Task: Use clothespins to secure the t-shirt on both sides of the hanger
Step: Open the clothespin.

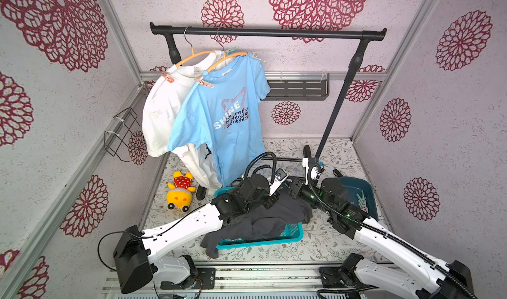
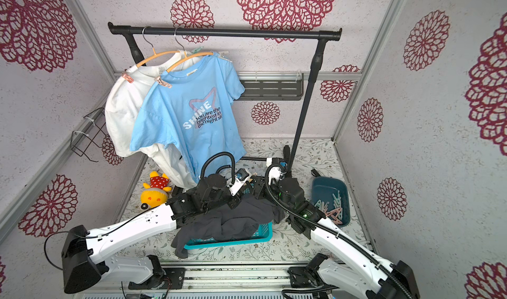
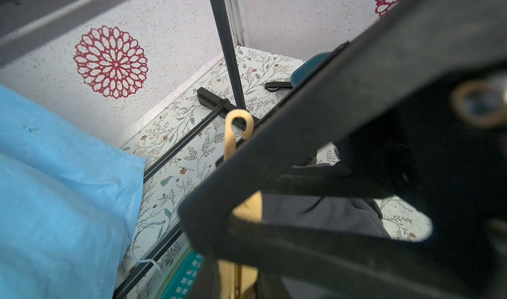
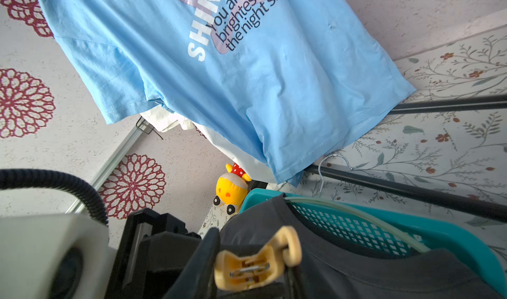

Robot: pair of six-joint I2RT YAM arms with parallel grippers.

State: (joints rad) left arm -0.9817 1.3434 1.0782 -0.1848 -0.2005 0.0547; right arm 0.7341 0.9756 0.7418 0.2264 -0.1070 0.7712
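Meeting over the teal perforated plastic basket (image 1: 295,233), your two grippers share one yellow plastic spring clothespin (image 4: 255,262). The left gripper (image 3: 237,282) is clamped on the pin's body. The right gripper (image 4: 247,270) brackets its handle end, but you cannot tell whether those jaws press on it. Draped across the basket lies the dark grey fabric t-shirt (image 1: 274,215). A pale plastic hanger (image 4: 356,210) is threaded through its collar, with the wire hook lying past the basket's far rim. Spare pastel clothespins (image 2: 333,204) sit in the dark blue plastic bin (image 2: 323,183) to the basket's right. Two things crowd the basket's far side: the hanging sky-blue printed t-shirt (image 1: 227,125), whose hem falls just beside the rim, and the black metal rack's floor bar (image 4: 411,192). A yellow plush toy (image 1: 179,196) lies to the basket's left.
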